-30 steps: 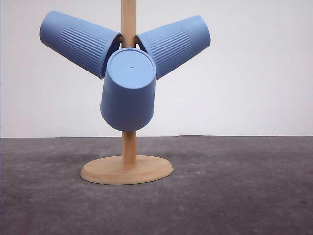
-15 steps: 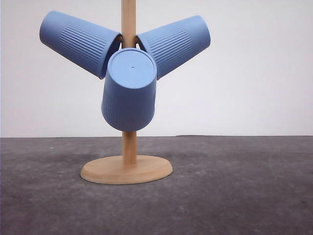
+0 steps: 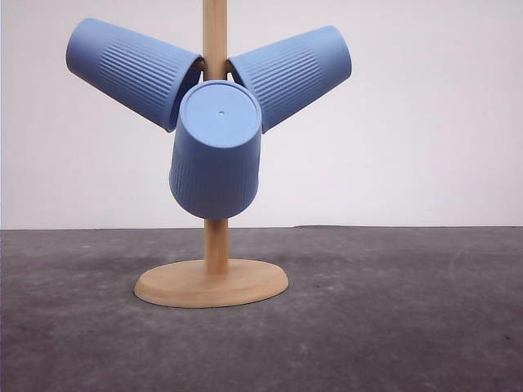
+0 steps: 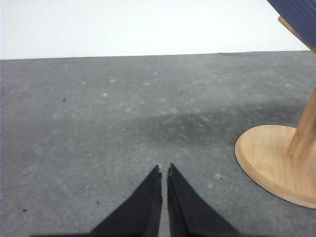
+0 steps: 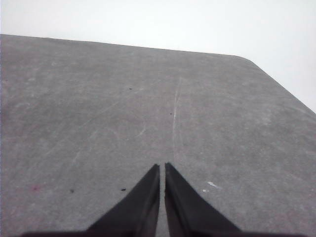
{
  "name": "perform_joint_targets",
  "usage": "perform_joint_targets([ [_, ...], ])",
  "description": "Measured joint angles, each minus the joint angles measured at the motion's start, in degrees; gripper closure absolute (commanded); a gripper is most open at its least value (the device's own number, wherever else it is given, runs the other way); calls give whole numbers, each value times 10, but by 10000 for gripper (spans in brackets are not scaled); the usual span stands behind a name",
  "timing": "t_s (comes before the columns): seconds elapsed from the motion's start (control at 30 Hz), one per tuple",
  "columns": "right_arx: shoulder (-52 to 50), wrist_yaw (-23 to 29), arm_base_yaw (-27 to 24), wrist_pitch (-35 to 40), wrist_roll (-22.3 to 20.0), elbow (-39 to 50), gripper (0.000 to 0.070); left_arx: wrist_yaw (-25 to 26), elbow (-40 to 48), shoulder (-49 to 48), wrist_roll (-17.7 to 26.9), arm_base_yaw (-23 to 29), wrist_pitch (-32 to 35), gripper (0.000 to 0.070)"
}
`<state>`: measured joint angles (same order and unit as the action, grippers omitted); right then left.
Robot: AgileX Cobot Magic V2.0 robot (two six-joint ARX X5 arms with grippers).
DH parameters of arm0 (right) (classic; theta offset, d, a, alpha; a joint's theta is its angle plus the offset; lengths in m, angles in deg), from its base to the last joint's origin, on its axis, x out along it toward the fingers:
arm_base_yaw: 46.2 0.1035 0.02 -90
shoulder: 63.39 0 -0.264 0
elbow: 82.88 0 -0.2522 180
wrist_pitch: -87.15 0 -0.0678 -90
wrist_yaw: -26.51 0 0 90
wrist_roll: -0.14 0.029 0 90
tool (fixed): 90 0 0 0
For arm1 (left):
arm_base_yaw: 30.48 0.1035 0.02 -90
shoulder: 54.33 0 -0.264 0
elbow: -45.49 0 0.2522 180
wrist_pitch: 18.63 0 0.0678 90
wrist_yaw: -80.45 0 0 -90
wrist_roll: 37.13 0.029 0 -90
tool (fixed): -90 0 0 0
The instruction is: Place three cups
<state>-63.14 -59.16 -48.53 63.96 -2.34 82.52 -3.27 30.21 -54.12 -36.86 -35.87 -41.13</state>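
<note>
cups: all three cups sat mouth-first on the pegs of a wooden cup tree (image 3: pixel 216 245). Left cup (image 3: pixel 131 72) angled up-left, right cup (image 3: pixel 292 72) angled up-right, front cup (image 3: pixel 216 151) pointed base-first toward the camera and tilted up.
left gripper (image 4: pixel 164 170): fingers together, empty, low over the counter (image 4: pixel 98 123), near the tree's round base (image 4: pixel 271 158) but apart from it.
right gripper (image 5: pixel 162 168): fingers together, empty, over bare counter.
step: judged the placing as done, arms parked.
doing it well: front cup hung steeper than the other two, so I'd check it was seated fully on its peg. Any arm move should go out and away from the base; a knock to the post could shake a cup off.
front view gave: all three cups and the post except its top.
left wrist gave: gap between fingers and tree base, plus a sliver of one cup at the frame corner.
right wrist gave: the counter's far edge and rounded corner, surface scratches.
</note>
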Motion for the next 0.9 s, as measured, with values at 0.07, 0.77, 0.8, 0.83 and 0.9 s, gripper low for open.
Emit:
perform_joint_targets([
  [0.07,0,0,0,0,0,0,684,0,0,0,0,0,0,700],
  [0.77,0,0,0,0,0,0,684,0,0,0,0,0,0,700],
  [0.8,0,0,0,0,0,0,684,0,0,0,0,0,0,700],
  [0.83,0,0,0,0,0,0,684,0,0,0,0,0,0,700],
  [0.9,0,0,0,0,0,0,684,0,0,0,0,0,0,700],
])
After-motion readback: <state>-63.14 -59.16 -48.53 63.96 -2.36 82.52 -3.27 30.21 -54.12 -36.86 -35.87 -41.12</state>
